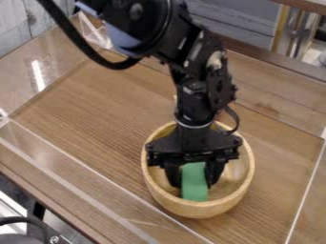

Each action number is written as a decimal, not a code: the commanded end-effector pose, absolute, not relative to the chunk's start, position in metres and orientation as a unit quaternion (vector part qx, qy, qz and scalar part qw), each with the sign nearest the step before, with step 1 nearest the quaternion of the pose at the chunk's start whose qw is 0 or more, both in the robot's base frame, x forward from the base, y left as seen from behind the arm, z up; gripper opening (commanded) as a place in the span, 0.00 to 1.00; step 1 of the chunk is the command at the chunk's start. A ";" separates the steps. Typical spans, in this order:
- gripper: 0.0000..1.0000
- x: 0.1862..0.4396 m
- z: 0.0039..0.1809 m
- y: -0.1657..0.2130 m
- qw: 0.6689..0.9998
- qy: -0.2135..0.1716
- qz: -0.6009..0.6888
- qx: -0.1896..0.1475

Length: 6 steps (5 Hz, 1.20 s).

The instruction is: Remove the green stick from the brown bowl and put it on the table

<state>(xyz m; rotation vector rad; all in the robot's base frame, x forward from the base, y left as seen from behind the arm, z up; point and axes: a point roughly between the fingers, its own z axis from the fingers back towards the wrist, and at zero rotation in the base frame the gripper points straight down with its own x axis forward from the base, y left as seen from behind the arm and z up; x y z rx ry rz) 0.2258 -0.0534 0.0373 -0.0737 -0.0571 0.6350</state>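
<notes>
The brown bowl stands on the wooden table, right of centre and toward the front. Inside it lies the green stick, leaning from the bowl's floor up toward the far wall. My gripper points straight down into the bowl, low between its walls. One black finger stands on each side of the stick's upper half, and the jaws are shut on it. The stick's top end is hidden behind the gripper.
A clear plastic barrier runs along the table's left and front edges. A small transparent object sits at the back left. Metal furniture legs stand behind the table at the back right.
</notes>
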 end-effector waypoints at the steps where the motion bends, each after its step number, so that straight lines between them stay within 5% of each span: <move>1: 0.00 0.235 0.049 -0.046 0.945 -0.055 0.317 -0.056; 6: 0.00 0.229 0.031 0.007 0.930 -0.049 0.360 -0.058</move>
